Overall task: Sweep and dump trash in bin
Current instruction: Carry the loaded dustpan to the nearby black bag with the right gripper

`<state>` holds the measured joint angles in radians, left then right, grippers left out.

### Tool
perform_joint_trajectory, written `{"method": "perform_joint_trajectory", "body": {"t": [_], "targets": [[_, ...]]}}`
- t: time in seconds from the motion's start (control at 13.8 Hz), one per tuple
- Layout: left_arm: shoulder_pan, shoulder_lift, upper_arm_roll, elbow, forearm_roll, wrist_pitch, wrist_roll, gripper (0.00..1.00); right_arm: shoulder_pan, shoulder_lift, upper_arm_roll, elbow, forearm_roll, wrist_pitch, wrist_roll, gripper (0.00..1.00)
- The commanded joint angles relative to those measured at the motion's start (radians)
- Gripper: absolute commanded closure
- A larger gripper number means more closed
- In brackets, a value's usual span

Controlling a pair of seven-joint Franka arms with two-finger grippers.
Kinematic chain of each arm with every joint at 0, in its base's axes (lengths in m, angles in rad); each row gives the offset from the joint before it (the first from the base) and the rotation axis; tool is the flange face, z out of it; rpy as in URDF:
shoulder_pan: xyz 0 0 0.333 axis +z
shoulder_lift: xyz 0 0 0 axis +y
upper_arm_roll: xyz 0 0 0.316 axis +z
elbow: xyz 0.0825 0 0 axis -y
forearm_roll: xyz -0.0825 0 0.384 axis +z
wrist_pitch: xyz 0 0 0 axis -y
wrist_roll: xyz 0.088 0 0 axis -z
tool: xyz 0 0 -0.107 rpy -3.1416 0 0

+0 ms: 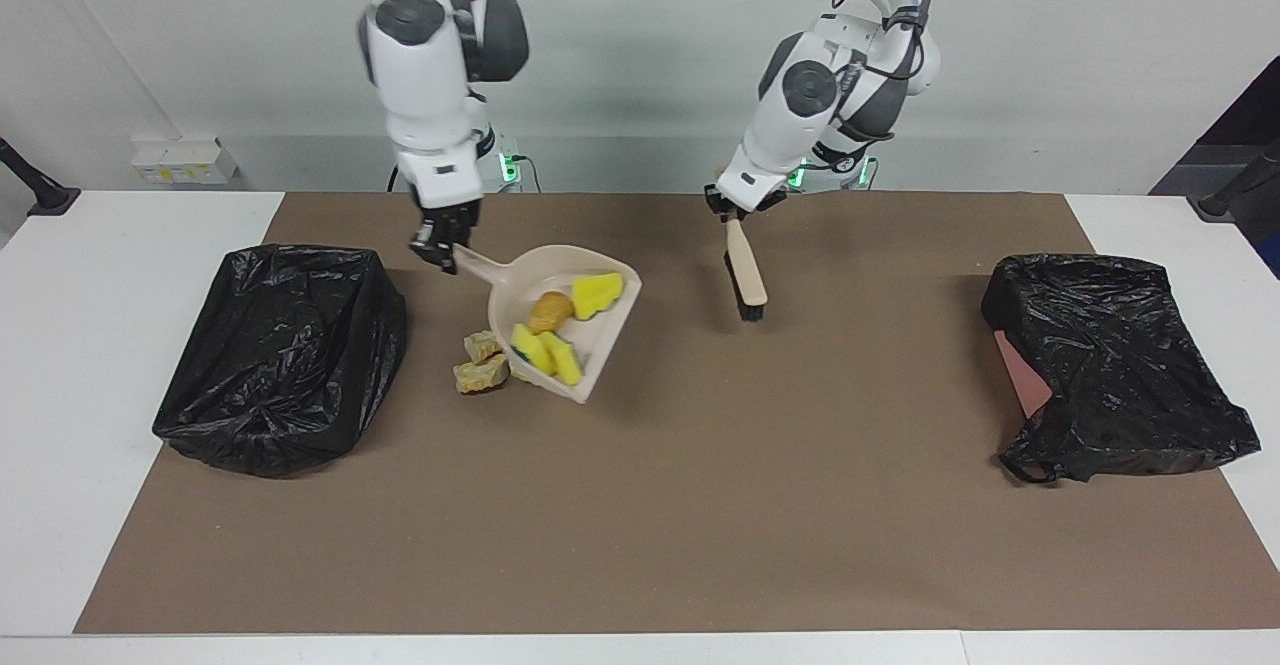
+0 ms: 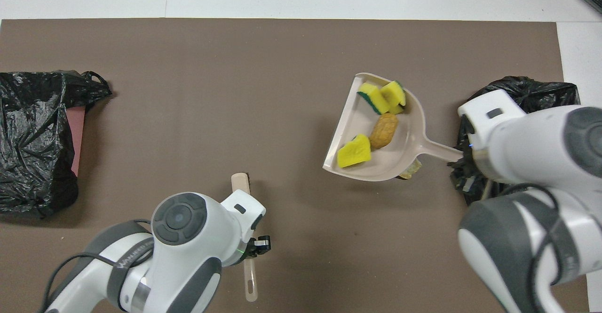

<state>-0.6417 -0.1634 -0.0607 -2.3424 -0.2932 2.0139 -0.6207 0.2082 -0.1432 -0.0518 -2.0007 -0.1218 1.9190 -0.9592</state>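
My right gripper [image 1: 447,248] is shut on the handle of the beige dustpan [image 1: 590,345], which it holds tilted high above the brown mat. The pan carries three bright yellow sponge pieces [image 1: 597,292], one green-backed [image 2: 374,99], and the brown-orange lump [image 1: 550,311]. Pale yellow crumbly chunks [image 1: 480,362] lie on the mat beside and partly under the pan; one edge shows in the overhead view [image 2: 410,169]. My left gripper [image 1: 735,213] is shut on the wooden brush [image 1: 747,280], whose bristle head is low over the mat toward the left arm's end from the pan.
A bin lined with a black bag [image 1: 280,355] stands at the right arm's end of the mat, close to the dustpan handle. A second black-bagged bin [image 1: 1110,365], slumped with a pinkish wall showing, is at the left arm's end. White table [image 1: 90,345] surrounds the mat.
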Motion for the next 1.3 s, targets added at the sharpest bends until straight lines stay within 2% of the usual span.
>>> {"method": "perform_joint_trajectory", "body": {"t": [0.0, 0.22, 0.43, 0.51, 0.58, 0.79, 1.01, 1.23], "targets": [[-0.087, 0.036, 0.010, -0.031, 0.003, 0.101, -0.053, 1.00, -0.180, 0.001, 0.007, 0.054, 0.010, -0.050, -0.126, 1.00], [-0.148, 0.064, 0.010, -0.060, 0.000, 0.183, -0.102, 1.00, -0.375, 0.004, -0.020, 0.069, 0.044, -0.054, -0.344, 1.00], [-0.153, 0.087, 0.010, -0.061, 0.000, 0.200, -0.094, 1.00, -0.509, 0.016, -0.033, 0.108, -0.019, -0.045, -0.511, 1.00], [-0.148, 0.090, 0.010, -0.058, 0.002, 0.197, -0.080, 0.79, -0.530, 0.017, -0.034, 0.111, -0.069, -0.035, -0.568, 1.00], [-0.139, 0.093, 0.010, -0.048, 0.002, 0.189, -0.033, 0.01, -0.542, 0.017, -0.034, 0.111, -0.138, -0.023, -0.620, 1.00], [-0.078, 0.091, 0.018, 0.026, 0.003, 0.125, -0.022, 0.00, -0.555, 0.031, -0.034, 0.094, -0.278, 0.064, -0.745, 1.00], [0.061, 0.091, 0.019, 0.122, 0.051, 0.072, 0.044, 0.00, -0.530, 0.039, -0.025, 0.076, -0.453, 0.142, -0.766, 1.00], [0.209, 0.082, 0.019, 0.196, 0.092, 0.020, 0.161, 0.00, -0.506, 0.037, -0.023, 0.063, -0.525, 0.164, -0.760, 1.00]]}}
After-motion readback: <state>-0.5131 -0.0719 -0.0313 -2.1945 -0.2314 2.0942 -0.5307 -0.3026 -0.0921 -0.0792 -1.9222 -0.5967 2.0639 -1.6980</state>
